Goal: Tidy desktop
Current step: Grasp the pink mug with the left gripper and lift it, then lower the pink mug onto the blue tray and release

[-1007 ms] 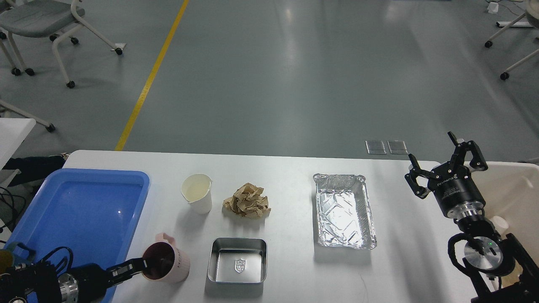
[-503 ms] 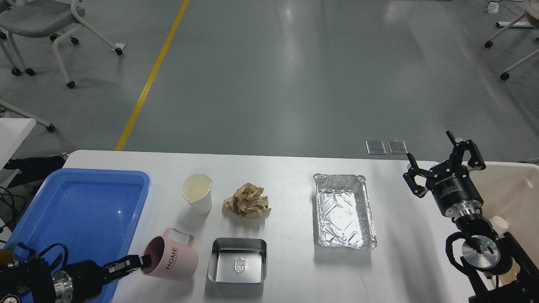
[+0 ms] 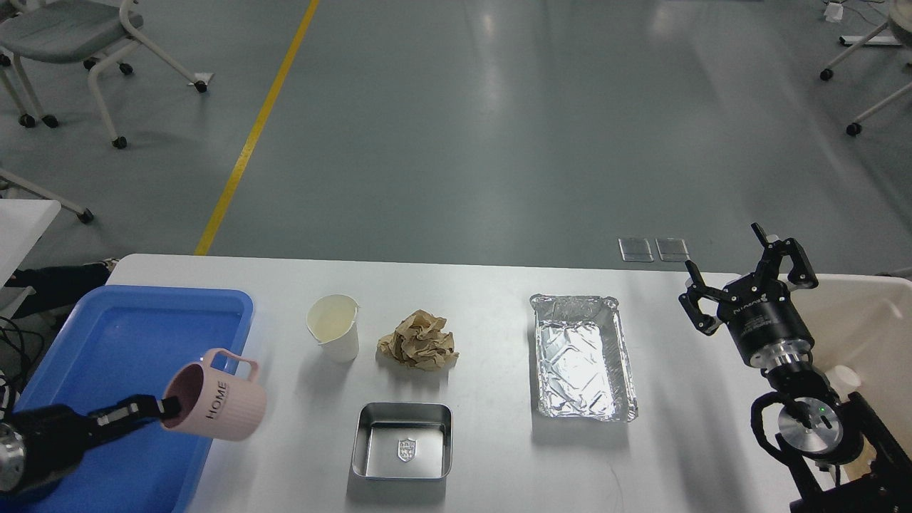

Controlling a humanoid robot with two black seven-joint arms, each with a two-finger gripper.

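Observation:
The white desktop carries several items. My left gripper is shut on the rim of a pink mug marked HOME. It holds the mug tilted on its side, above the right edge of the blue tray. A white paper cup, a crumpled brown paper ball, a square metal tin and a foil tray stand on the desktop. My right gripper is open and empty, raised at the desktop's right end, beside the cream-white bin.
The blue tray sits at the left end of the desktop and holds a dark teal mug, hidden behind my left arm. The cream-white bin stands past the right edge and holds a small white object. Chairs stand on the floor at the far left.
My left gripper has lifted the pink mug off the desktop and carried it left, from beside the metal tin to over the blue tray's right edge. My right gripper has barely moved.

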